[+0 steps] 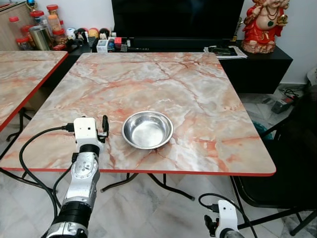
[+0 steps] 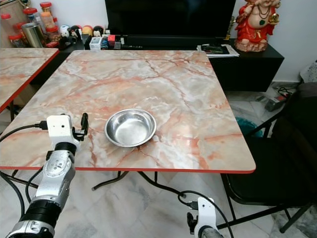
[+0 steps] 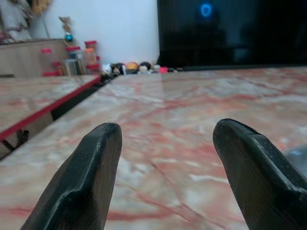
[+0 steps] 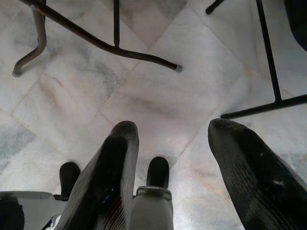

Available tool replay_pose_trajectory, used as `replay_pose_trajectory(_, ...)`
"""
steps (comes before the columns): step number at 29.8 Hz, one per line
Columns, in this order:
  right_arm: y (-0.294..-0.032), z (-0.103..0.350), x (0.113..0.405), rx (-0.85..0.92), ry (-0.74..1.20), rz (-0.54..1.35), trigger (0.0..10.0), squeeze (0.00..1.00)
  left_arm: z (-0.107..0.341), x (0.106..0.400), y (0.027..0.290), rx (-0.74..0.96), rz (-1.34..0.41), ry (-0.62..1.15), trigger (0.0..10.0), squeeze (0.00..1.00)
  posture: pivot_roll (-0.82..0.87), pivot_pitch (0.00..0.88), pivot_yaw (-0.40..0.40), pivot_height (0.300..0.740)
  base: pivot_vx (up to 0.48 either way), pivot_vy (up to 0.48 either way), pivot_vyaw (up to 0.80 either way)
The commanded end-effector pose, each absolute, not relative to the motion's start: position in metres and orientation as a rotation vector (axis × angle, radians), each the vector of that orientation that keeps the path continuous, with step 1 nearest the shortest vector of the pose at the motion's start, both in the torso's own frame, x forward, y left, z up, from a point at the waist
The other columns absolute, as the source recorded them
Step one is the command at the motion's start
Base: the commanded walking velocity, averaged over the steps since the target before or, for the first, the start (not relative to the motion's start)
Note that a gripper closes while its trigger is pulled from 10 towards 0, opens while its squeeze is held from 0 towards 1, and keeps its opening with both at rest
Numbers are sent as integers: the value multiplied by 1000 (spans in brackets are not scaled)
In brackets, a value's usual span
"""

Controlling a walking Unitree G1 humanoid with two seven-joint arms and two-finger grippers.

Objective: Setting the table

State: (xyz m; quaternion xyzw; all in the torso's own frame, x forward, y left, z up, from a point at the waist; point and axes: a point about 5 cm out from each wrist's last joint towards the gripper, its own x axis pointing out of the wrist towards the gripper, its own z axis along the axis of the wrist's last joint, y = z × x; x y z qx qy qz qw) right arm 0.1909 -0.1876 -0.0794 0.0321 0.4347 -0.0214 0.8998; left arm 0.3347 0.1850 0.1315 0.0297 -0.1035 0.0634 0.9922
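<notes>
Steel bowl (image 1: 147, 129) resting empty near the front edge of the marble-patterned table (image 1: 198, 94). Left gripper (image 3: 165, 172) just beside it over the tabletop, fingers spread apart, holding nothing. Right gripper (image 4: 175, 179) hanging low above the tiled floor (image 4: 144, 110), fingers likewise parted.

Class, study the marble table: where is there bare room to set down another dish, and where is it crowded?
The marble table is bare between the steel bowl and the far edge by the television, and right of the bowl. It is tight on the bowl's left, where the open left claw sits.
</notes>
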Motion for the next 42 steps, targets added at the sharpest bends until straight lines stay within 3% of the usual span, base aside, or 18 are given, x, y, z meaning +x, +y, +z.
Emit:
replay_pose_trajectory(1, -184, -79, 192, 83, 889, -47, 10000, 0, 130, 335, 190, 62, 141, -202, 10000, 0, -5, 0, -19, 740, 0, 480, 0)
replay_pose_trajectory(42, -180, -80, 192, 72, 901, -32, 10000, 0, 129, 337, 181, 46, 109, -204, 10000, 0, 16, 0, -8, 740, 0, 480, -20)
